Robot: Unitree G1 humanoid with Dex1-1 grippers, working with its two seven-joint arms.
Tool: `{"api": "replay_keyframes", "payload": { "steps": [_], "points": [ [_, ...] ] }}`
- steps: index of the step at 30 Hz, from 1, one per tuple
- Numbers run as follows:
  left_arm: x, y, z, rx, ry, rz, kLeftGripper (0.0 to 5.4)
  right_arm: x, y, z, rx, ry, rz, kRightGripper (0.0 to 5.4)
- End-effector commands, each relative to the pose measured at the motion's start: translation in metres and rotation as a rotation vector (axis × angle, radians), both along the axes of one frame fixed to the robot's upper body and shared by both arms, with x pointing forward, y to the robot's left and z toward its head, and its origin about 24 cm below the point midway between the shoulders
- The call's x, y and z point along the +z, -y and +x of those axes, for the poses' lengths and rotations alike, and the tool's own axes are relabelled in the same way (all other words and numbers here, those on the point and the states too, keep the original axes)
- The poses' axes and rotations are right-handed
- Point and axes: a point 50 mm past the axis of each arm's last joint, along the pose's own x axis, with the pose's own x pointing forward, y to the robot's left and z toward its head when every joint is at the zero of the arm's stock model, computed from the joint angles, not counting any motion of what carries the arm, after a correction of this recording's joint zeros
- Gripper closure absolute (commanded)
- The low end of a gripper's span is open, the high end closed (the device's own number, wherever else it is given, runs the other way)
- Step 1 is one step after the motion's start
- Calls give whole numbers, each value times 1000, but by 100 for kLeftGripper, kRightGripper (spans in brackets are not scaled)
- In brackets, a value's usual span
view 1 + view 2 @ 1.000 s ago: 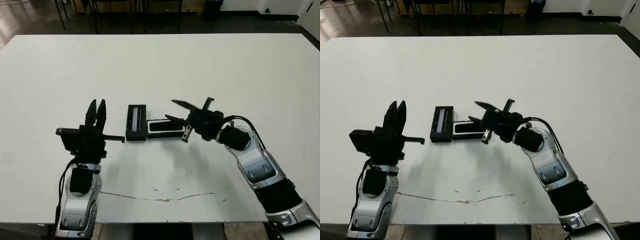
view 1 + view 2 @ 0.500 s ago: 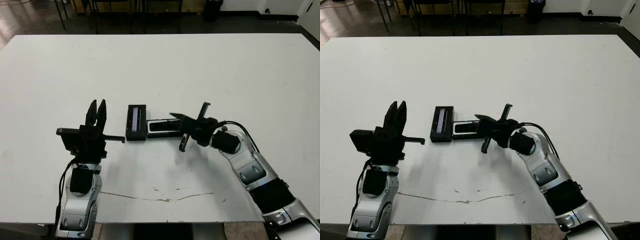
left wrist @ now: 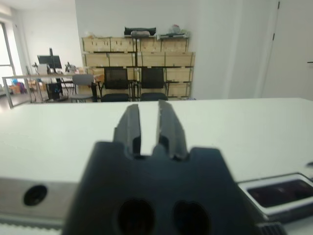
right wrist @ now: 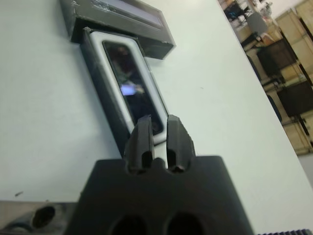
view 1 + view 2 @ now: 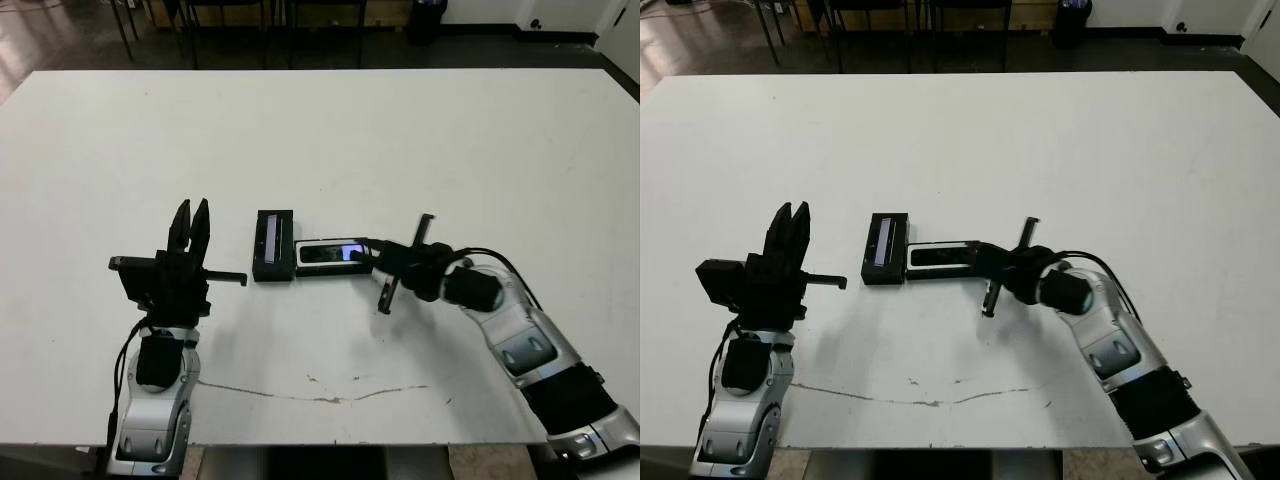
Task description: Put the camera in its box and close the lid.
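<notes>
Comparing with a second ago: the right gripper (image 5: 376, 262) has dropped from a wide-open pose above the box (image 5: 333, 254) to a low position at the box's near end, fingers now drawn nearly together with only a thin slit between them, gripping nothing. The right wrist view shows its fingertips (image 4: 145, 128) just over the end of the tray. The camera (image 4: 133, 85) lies flat inside the tray, white lining visible all round it, glossy panel up. So the insertion step looks complete; the closed fingers may be pressing or nudging the camera home, though contact cannot be confirmed. The lid (image 5: 273, 243) is not yet shut: it lies folded out flat on the table (image 5: 450, 150), stripe facing up. The left gripper (image 5: 190, 226) is unchanged, upright and near the lid's far side, fingers almost together, empty. Remaining work, in my judgement: flip the lid over the tray.
</notes>
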Motion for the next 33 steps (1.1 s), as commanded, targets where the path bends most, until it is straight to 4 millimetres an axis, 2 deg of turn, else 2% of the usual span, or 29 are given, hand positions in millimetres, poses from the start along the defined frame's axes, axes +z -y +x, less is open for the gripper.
{"api": "replay_keyframes", "payload": {
  "steps": [1, 5, 9, 12, 15, 19, 23, 27, 33],
  "points": [
    [25, -13, 12, -17, 49, 87, 540, 19, 11, 3, -119, 32, 166, 539],
    [74, -30, 36, -73, 98, 318, 540, 45, 20, 8, -167, 1, 402, 539],
    [118, -39, 64, -307, -50, 579, 540, 59, 22, 9, -143, -50, 492, 539],
    [138, -36, 85, -469, -182, 768, 540, 66, 22, 7, -129, -58, 502, 539],
    [146, -29, 108, -560, -310, 882, 540, 70, 22, 5, -112, -59, 506, 539],
    [143, -18, 136, -632, -484, 954, 540, 72, 21, 2, -111, -57, 500, 539],
    [128, -4, 152, -651, -616, 1022, 540, 72, 22, -2, -118, -66, 489, 539],
    [105, 12, 160, -668, -684, 1031, 540, 68, 26, -3, -116, -70, 471, 539],
    [67, 30, 162, -538, -650, 1166, 540, 62, 25, -1, -98, -96, 484, 539]
  ]
}}
